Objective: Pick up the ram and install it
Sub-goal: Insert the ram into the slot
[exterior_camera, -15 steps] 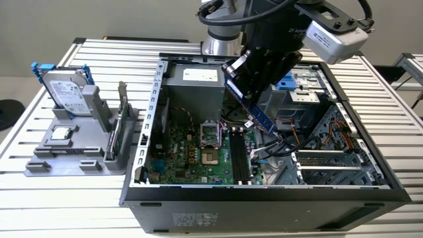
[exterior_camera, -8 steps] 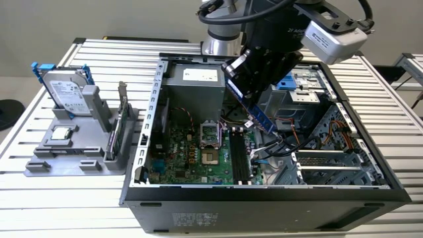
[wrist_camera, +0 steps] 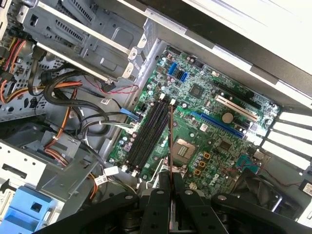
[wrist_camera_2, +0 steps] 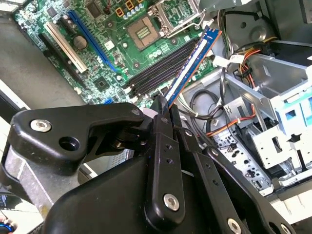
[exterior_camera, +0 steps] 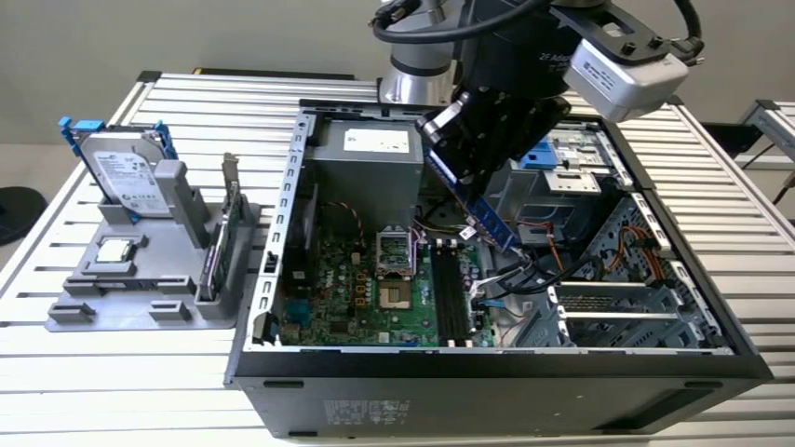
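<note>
Place: a robotics lab bench set up for computer assembly.
Bench: a slotted aluminium table of ribbed profiles, with another like it at the exterior view's far right.
Workpiece: a desktop computer case lying open on its side, its motherboard and cables bare.
Parts stand: a grey fixture at the exterior view's left, holding a hard drive upright and a square chip flat.
Me: my arm reaches over the case, my gripper clamped on the ram.

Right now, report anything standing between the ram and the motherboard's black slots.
Nothing visible does. The gripper holds the ram above the motherboard; the black slots sit empty, and the cables lie beside them, not across.
</note>
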You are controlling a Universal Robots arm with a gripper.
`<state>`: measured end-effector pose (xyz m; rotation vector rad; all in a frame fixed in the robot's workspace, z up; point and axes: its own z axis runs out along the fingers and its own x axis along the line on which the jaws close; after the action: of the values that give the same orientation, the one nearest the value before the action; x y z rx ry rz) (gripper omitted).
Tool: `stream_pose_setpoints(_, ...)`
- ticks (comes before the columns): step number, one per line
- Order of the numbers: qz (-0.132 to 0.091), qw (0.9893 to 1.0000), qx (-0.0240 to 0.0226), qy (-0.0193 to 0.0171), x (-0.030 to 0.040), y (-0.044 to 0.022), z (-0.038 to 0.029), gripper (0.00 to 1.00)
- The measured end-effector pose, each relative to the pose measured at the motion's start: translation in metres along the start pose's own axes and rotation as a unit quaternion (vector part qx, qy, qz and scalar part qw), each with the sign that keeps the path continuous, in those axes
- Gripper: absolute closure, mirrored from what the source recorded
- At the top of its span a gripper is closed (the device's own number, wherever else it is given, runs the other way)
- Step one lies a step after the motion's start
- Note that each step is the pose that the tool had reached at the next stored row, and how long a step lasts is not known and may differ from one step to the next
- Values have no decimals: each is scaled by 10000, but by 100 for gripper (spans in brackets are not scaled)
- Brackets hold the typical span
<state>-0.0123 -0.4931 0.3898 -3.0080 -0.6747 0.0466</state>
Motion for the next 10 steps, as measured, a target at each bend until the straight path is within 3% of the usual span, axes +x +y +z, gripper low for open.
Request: stream_pose_setpoints(10,254,9997,4,16,0,0,0,100)
